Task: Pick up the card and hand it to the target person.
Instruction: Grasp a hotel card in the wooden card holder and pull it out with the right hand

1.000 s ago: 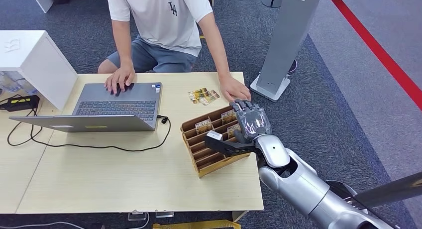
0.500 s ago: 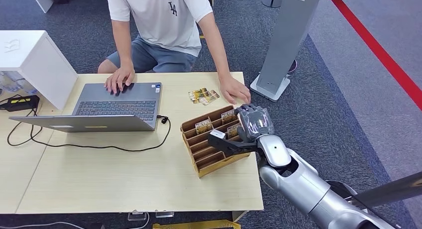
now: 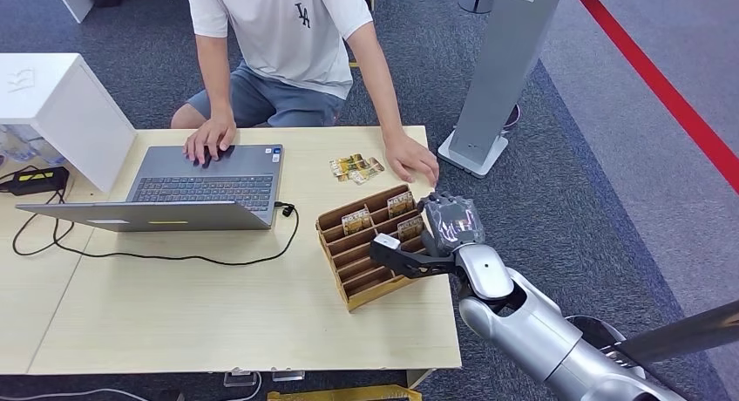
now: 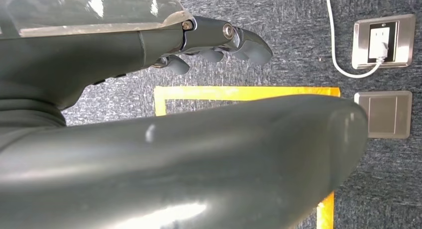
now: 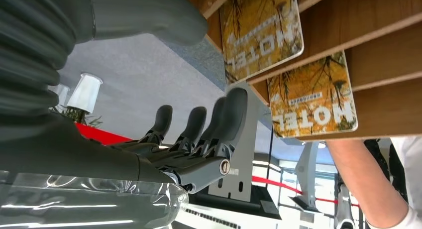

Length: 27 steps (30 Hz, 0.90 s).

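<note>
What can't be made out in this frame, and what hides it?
- Contact between the right hand and a card: in the head view the hand's back covers its fingertips; the right wrist view shows fingers beside the rack, not touching plainly.
- Loose cards on the table: print too small.
- Left hand: fingers partly hidden behind its thumb.

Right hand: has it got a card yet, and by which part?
No. The right hand is at the card rack with fingers apart, holding nothing. The nearest card sits in its slot, untouched.
</note>
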Available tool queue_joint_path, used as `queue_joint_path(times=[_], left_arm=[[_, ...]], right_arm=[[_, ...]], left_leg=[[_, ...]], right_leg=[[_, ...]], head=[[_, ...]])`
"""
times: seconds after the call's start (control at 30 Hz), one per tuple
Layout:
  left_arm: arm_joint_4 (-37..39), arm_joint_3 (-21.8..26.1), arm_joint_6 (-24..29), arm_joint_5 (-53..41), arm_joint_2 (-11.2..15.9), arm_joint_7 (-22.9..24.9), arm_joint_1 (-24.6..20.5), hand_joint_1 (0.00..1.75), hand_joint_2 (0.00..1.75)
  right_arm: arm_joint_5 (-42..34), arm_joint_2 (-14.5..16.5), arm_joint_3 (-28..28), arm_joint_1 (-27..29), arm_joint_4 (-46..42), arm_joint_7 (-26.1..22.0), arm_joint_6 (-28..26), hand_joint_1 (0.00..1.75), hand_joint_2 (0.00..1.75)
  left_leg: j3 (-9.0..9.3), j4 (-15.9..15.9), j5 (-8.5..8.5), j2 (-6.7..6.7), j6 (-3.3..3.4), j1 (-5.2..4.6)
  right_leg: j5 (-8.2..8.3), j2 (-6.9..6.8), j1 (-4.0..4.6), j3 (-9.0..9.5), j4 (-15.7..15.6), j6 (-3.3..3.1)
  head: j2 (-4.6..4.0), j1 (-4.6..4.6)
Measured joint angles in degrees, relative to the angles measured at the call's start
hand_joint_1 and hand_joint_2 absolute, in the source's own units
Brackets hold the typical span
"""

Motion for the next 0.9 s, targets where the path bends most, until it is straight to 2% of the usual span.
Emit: queue_joint_path(times=[0.33, 0.9], left_arm=[[0.0, 0.0, -0.01, -0.08, 0.08, 0.01, -0.03, 0.0, 0.0], [0.0, 0.0, -0.02, -0.08, 0.08, 0.04, 0.05, 0.0, 0.0]], right_arm=[[-0.86, 0.21, 0.04, 1.0, 0.64, -0.85, -0.22, 0.69, 1.75], [-0.7, 0.53, 0.09, 1.41, 0.61, -0.37, -0.77, 1.3, 1.75]], left_leg=[[-0.01, 0.0, 0.0, 0.0, 0.0, 0.0], [-0.01, 0.0, 0.0, 0.0, 0.0, 0.0]], right_leg=[[0.0, 0.0, 0.0, 0.0, 0.0, 0.0], [0.0, 0.0, 0.0, 0.01, 0.0, 0.0]], head=[[0.0, 0.02], [0.0, 0.01]])
